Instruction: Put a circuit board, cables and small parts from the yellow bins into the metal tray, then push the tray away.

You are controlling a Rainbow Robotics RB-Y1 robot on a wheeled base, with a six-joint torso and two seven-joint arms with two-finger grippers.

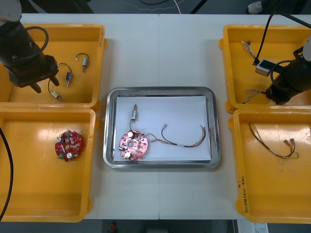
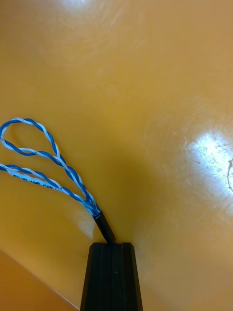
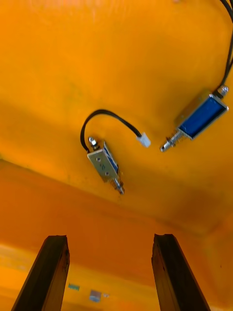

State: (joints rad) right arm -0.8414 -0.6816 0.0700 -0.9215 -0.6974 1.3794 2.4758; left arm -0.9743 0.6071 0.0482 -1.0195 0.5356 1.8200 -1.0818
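In the far right bin [image 1: 233, 63], my right gripper [image 1: 273, 99] [image 2: 112, 246] is shut on the black end of a twisted blue and white cable [image 1: 251, 93] [image 2: 46, 156], whose loops trail across the bin floor. My left gripper [image 1: 43, 84] [image 3: 110, 240] hangs open over the far left bin [image 1: 99, 58]. Beyond its fingers lie two small metal parts [image 3: 104, 165] [image 3: 200, 118] with black leads. The metal tray [image 1: 160, 90], white inside, holds a red circuit board [image 1: 132, 144], a small metal part [image 1: 132, 114] and a red and yellow cable [image 1: 184, 139].
Three small metal parts [image 1: 84, 60] [image 1: 68, 77] [image 1: 56, 94] lie in the far left bin. The near left bin holds another circuit board [image 1: 69, 144]. A red and yellow cable [image 1: 272, 143] lies in the near right bin. A second blue and white cable [image 1: 247, 46] rests in the far right bin.
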